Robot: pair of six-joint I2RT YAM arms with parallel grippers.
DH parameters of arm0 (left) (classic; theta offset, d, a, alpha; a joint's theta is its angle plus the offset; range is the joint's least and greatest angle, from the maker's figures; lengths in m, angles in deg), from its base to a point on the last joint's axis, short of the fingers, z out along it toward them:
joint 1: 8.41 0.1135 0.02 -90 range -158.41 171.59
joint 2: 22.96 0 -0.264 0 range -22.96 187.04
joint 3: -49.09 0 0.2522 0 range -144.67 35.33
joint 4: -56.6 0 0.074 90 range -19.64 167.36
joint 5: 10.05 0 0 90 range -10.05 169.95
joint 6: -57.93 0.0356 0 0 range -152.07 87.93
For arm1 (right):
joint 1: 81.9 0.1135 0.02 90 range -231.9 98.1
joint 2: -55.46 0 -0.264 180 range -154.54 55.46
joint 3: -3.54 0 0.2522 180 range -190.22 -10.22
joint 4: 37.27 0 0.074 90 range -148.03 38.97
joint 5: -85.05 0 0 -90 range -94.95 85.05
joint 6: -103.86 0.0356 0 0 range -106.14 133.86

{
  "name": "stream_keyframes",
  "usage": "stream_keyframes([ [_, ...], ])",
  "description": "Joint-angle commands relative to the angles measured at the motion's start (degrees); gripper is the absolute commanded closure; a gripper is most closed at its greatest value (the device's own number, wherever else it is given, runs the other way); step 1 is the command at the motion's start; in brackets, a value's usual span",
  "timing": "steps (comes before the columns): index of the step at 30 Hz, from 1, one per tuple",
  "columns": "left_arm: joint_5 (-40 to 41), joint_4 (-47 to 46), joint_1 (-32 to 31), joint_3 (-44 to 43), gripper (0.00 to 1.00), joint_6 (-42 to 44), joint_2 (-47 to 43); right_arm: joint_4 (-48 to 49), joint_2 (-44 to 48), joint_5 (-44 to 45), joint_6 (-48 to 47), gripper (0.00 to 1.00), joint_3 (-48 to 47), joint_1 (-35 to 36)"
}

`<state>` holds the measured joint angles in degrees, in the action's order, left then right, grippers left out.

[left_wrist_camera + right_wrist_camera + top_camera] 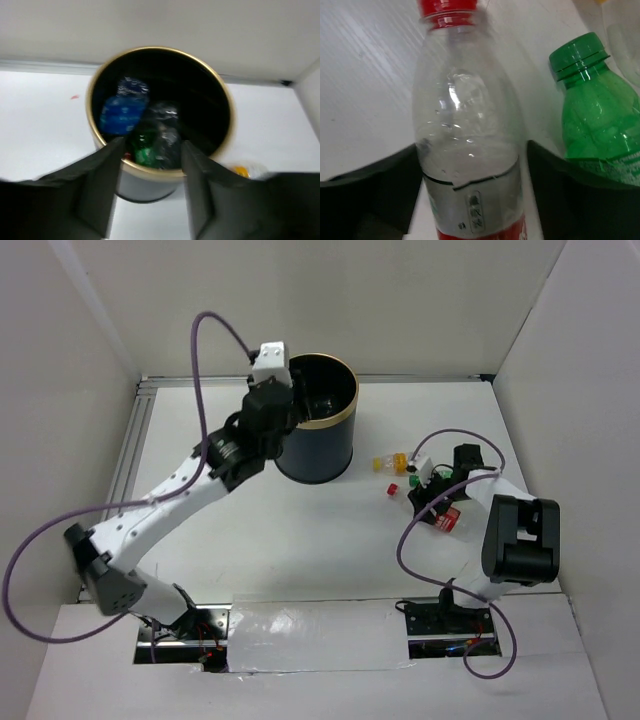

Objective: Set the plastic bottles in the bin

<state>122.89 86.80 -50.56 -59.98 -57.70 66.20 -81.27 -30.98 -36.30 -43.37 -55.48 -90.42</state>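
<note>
The black bin [316, 452] with a gold rim stands at the back centre. In the left wrist view the bin [150, 49] holds a blue-labelled bottle [120, 112], a green bottle [145, 150] and a clear one. My left gripper [288, 408] is open and empty over the bin's near-left rim, also shown in its wrist view [152, 145]. My right gripper [428, 502] is open, with a finger on each side of a lying clear bottle with a red cap and red label [470, 150]. A green bottle [600, 115] lies right beside it. A yellow-capped bottle [390, 463] lies just behind.
White walls enclose the table on the left, back and right. A purple cable loops from each arm. The right arm's black elbow is close to the loose bottles.
</note>
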Motion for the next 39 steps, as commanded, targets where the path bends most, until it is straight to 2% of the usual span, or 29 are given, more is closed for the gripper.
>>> stream_keyframes([
  [1,-6.7,-6.6,-5.0,11.5,0.44,0.3,-9.1,1.9,-1.2,2.1,0.7,0.28,-0.4,0.8],
  [3,-11.3,-7.5,-6.9,17.8,0.67,-3.7,-14.3,-2.8,-1.2,-2.2,-3.9,0.46,-2.3,0.8],
  [4,-11.3,-7.5,-8.8,23.4,0.78,-5.8,-15.4,-9.4,1.1,-4.5,-6.3,0.53,-3.2,-0.2],
  [5,-13.6,-7.5,-9.5,25.9,0.81,-7.8,-16.4,-13.1,2.3,-6.9,-11.1,0.68,-4.3,-0.7],
  [6,-14.5,-7.5,-10.1,28.3,0.86,-11.6,-17.6,-16.7,3.7,-11.8,-13.1,0.74,-7.4,-0.7],
  [7,-15.3,-7.5,-11.2,32.5,0.88,-13.7,-17.6,-23.8,6.8,-14.1,-15.3,0.79,-9.7,-1.3],
  [8,-17.6,-7.5,-11.8,34.6,0.88,-15.1,-18.3,-26.4,8.3,-16.4,-17.0,0.83,-12.0,-1.3],
  [9,-18.2,-8.6,-12.4,36.5,0.88,-17.1,-18.3,-27.5,9.7,-18.5,-17.0,0.86,-14.4,-1.3],
  [10,-20.1,-10.4,-13.0,39.9,0.86,-18.2,-18.3,-26.5,12.0,-22.1,-13.2,0.87,-19.6,0.2],
  [11,-21.7,-11.9,-13.7,41.4,0.86,-18.2,-18.3,-24.8,12.8,-23.7,-13.2,0.87,-22.3,1.3],
  [14,-24.6,-13.9,-14.4,44.1,0.82,-19.1,-14.7,-14.4,13.3,-27.4,2.3,0.90,-31.1,5.9],
  [15,-25.4,-14.4,-15.1,44.6,0.81,-19.1,-13.7,-5.4,13.3,-27.4,10.2,0.90,-32.8,7.3],
  [16,-26.1,-13.7,-15.1,44.6,0.79,-19.7,-12.5,-1.4,12.3,-28.0,12.9,0.90,-34.3,8.8],
  [18,-27.5,-13.7,-15.6,44.6,0.73,-19.7,-10.1,8.7,8.5,-26.0,19.3,0.87,-39.2,14.5],
  [19,-27.5,-13.7,-15.6,44.6,0.63,-19.7,-9.5,10.4,6.6,-23.3,19.9,0.87,-43.9,16.6],
  [20,-28.3,-14.5,-16.1,44.6,0.58,-19.7,-9.5,10.4,2.0,-22.2,19.9,0.83,-46.8,20.4],
  [22,-29.4,-15.2,-16.1,44.6,0.52,-20.2,-7.9,10.4,-3.2,-20.9,19.9,0.80,-52.7,23.3],
  [23,-30.3,-15.8,-16.7,44.6,0.50,-20.3,-7.9,10.4,-8.2,-20.2,21.0,0.78,-57.8,25.5],
  [25,-31.5,-16.5,-16.7,44.6,0.48,-20.3,-5.8,11.5,-12.5,-18.8,24.2,0.73,-63.6,27.1],
  [27,-32.0,-16.5,-18.2,43.1,0.47,-20.3,-5.2,14.5,-17.8,-17.3,26.5,0.69,-66.4,29.5],
  [29,-32.0,-16.5,-18.8,42.6,0.45,-19.6,-3.7,15.1,-20.8,-15.4,28.7,0.52,-70.7,31.2],
  [30,-32.6,-17.1,-18.8,41.9,0.41,-18.9,-3.0,15.8,-23.2,-13.8,30.0,0.32,-73.1,31.2],
  [31,-32.7,-17.1,-18.8,41.0,0.39,-18.9,-2.9,15.8,-24.0,-13.7,30.7,0.31,-73.1,31.8],
  [32,-32.7,-17.1,-19.4,39.9,0.36,-17.8,-2.2,15.8,-24.0,-13.2,31.5,0.16,-73.7,31.8],
  [33,-32.7,-17.6,-19.4,39.2,0.30,-17.0,-2.2,15.8,-24.0,-13.2,31.5,0.10,-73.7,31.8],
  [34,-32.7,-17.6,-19.4,38.4,0.29,-15.1,-1.1,15.3,-23.0,-12.5,32.1,0.06,-73.1,30.9],
  [39,-32.7,-18.6,-19.4,31.3,0.29,-6.9,4.4,13.8,-16.8,-14.9,36.3,0.05,-68.2,23.8],
])
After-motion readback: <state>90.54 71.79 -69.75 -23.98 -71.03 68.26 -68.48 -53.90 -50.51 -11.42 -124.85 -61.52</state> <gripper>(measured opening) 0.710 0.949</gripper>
